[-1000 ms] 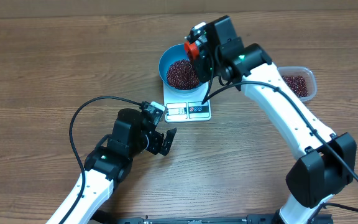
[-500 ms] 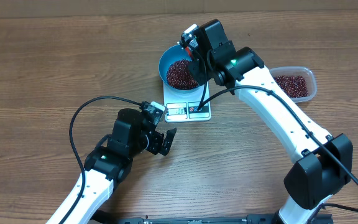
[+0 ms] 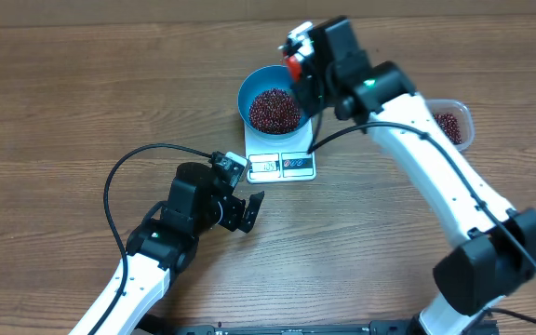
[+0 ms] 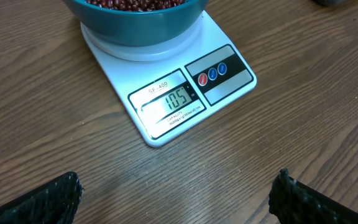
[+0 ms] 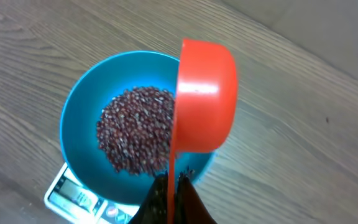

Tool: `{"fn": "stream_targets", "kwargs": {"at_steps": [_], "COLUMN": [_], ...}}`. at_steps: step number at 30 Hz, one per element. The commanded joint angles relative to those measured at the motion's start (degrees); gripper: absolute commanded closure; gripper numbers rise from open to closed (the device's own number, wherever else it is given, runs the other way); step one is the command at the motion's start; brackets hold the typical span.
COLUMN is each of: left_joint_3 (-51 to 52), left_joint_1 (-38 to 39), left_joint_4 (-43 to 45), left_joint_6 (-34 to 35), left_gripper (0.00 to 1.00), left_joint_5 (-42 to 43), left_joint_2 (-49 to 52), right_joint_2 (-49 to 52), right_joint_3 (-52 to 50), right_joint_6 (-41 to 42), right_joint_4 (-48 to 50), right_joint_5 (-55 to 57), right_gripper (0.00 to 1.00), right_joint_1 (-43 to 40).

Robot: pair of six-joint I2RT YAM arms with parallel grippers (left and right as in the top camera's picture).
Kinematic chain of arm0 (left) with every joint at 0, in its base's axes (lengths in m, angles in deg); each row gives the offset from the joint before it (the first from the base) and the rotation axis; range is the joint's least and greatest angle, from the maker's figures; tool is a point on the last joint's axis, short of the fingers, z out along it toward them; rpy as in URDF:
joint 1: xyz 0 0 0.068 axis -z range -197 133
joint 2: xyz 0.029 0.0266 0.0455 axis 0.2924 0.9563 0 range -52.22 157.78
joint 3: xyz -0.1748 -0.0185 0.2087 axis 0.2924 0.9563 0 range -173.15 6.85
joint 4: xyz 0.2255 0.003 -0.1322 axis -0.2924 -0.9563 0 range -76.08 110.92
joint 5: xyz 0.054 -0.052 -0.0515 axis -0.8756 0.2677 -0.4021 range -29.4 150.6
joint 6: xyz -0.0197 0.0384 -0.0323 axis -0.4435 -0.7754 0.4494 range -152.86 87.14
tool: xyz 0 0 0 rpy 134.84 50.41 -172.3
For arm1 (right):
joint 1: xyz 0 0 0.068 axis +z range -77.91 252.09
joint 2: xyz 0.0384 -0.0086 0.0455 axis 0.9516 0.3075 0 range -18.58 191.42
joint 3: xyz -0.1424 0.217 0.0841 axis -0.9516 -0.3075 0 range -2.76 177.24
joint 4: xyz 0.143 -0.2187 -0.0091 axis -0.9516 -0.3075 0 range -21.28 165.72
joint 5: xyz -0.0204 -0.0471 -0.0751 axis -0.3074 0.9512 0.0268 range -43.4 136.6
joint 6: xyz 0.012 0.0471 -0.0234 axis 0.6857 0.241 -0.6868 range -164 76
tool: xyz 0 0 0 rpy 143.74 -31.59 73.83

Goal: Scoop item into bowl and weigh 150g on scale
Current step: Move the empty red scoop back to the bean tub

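**Operator:** What are the fingers doing?

**Guide:** Check the right gripper (image 5: 169, 198) first, at the bottom centre of your right wrist view. Its jaws are pinched tight on the thin handle of the orange-red scoop (image 5: 205, 93). The scoop's cup stands on edge with its outside toward the camera, over the right-hand rim of the bowl (image 5: 73, 106). You cannot see into the cup from here. The left gripper (image 4: 174, 202) holds nothing. Its fingertips (image 4: 48, 198) sit in the two lower corners of your left wrist view, spread wide, with bare table (image 4: 328, 124) between them.

**Operator:** Which view tells me what?

**Guide:** Use the left wrist view for the scale (image 4: 166, 81). There you can easily read the display (image 4: 178, 99), which shows 105. That view cuts the bowl off at the top edge. Use the right wrist view for the beans (image 5: 135, 137). They lie heaped in the middle of the bowl, with bare blue wall all round. The bowl stands on the scale, and only a corner of the scale shows at lower left. Use the overhead view to see both arms together.

**Operator:** What else is around, and what blocks my view?

**Guide:** In the overhead view, a clear tub (image 3: 462, 119) holding more beans sits at the right of the frame, well apart from the bowl. The right arm crosses it and hides its left part. The right gripper's body covers the bowl's upper right rim. A black cable (image 3: 112, 181) loops out at left of centre. The left gripper rests below the scale in the frame, not touching it.
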Motion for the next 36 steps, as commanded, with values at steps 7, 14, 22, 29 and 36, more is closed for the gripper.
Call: {"fn": "stream_targets", "kwargs": {"at_steps": [7,14,22,29,36], "left_joint_3": [-0.24,-0.24,-0.24,-0.24,-0.24], "left_joint_1": [0.22,0.22,0.22,0.22,0.22], "left_joint_4": [0.07,0.09,0.09,0.09,0.07], "left_joint_6": [0.5,0.5,0.5,0.5,0.5], "left_gripper": [0.0,0.0,0.0,0.01,0.01], "left_joint_5": [0.7,0.7,0.68,0.7,0.7], "left_joint_2": [-0.11,-0.11,-0.11,-0.11,-0.11], "right_joint_2": [-10.97,-11.13,-10.54,-10.51,-10.45], "right_joint_3": [1.97,0.9,-8.0,-18.34,-25.94], "right_joint_6": [1.25,1.25,1.29,1.27,4.15], "right_joint_4": [-8.79,-19.19,-17.73,-9.11,-1.22], "right_joint_5": [-7.26,-7.26,-7.26,-7.06,-0.15], "right_gripper": [0.96,0.96,0.96,0.96,0.96], "right_joint_1": [-14.36,-26.45,-32.68,-33.14,-33.2]}}
